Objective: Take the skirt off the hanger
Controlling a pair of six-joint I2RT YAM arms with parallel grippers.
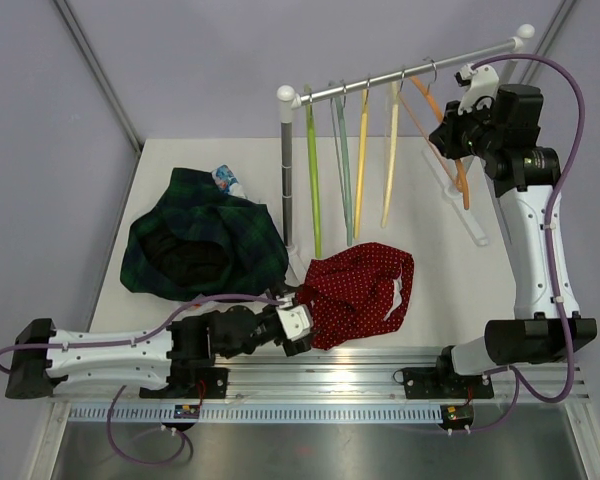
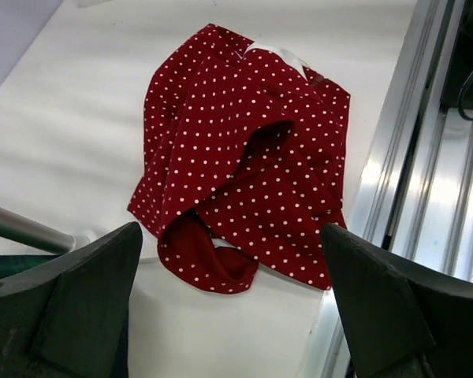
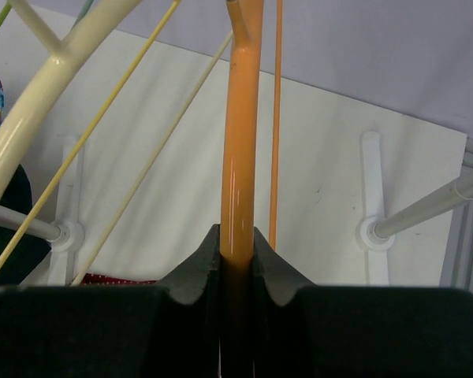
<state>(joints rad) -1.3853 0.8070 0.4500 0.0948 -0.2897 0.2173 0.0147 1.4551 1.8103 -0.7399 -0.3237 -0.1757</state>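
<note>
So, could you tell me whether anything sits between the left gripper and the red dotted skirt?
Nothing visible does: the open left gripper faces the skirt across bare table; the rack pole stands off to one side.

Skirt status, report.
Left gripper open beside red skirt. Right gripper shut on orange hanger. Skirt off hanger, on table. Plaid garment apart, no obstruction.

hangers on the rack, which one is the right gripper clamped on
The orange hanger, rightmost on the rail; the right gripper is shut around it. The other hangers hang untouched.
</note>
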